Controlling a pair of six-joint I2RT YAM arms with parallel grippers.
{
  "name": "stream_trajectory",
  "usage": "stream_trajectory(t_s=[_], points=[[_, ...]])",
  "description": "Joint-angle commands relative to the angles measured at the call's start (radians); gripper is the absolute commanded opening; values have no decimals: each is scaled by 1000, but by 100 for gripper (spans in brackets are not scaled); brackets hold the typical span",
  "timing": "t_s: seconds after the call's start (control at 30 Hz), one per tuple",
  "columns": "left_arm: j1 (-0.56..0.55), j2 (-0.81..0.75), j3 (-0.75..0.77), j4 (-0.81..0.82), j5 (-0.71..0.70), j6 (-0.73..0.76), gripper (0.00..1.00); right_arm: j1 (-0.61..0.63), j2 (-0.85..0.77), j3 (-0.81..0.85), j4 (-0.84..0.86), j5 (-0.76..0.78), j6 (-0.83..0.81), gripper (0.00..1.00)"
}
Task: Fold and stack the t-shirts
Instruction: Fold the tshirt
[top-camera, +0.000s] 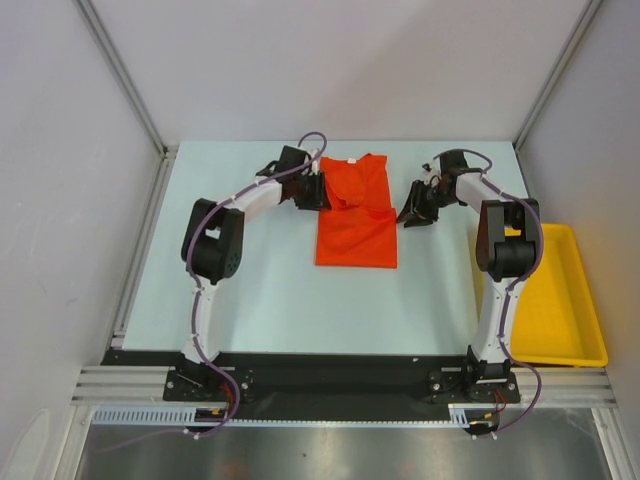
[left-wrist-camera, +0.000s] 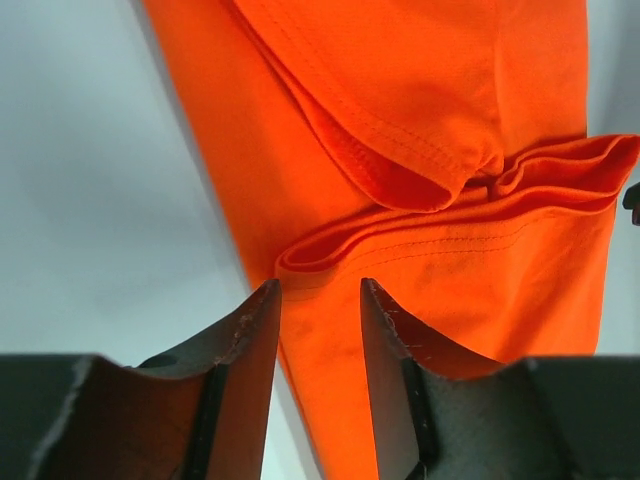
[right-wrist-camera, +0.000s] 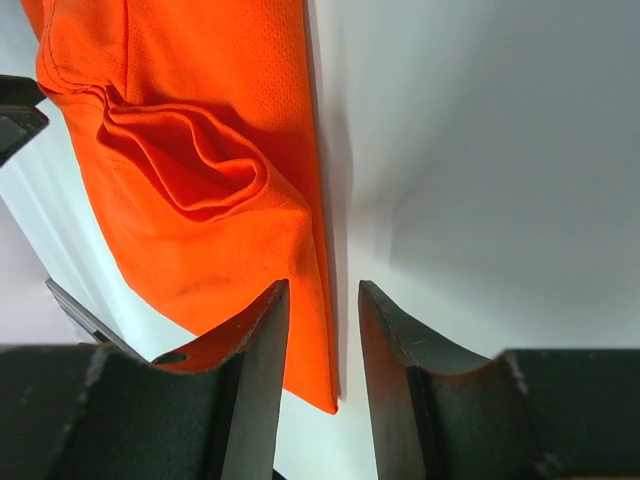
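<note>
The orange-red t-shirt (top-camera: 356, 225) lies flat at the table's far middle as a narrow rectangle, sides folded in, with a rumpled fold across its upper half. My left gripper (top-camera: 318, 192) is open at the shirt's left edge. In the left wrist view the left gripper (left-wrist-camera: 320, 290) has the shirt (left-wrist-camera: 450, 110) showing between its jaws, just below a folded hem. My right gripper (top-camera: 411, 213) is open just right of the shirt. In the right wrist view the right gripper (right-wrist-camera: 323, 290) straddles the side edge of the shirt (right-wrist-camera: 200, 90).
A yellow plastic tray (top-camera: 592, 330) sits at the table's right edge beside the right arm. Aluminium frame posts and grey walls bound the pale table (top-camera: 260, 290) on the left, right and back.
</note>
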Motion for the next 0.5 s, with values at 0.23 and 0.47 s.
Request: stream_trajectory(t_s=[0.23,0.47], points=[[-22,-1,37,-6,-40,16,46,9,-5,62,-18,-6,-15,40],[-24,-50,-13,26,-93,23,53,21,-11,63,-21,-15,-15,42]])
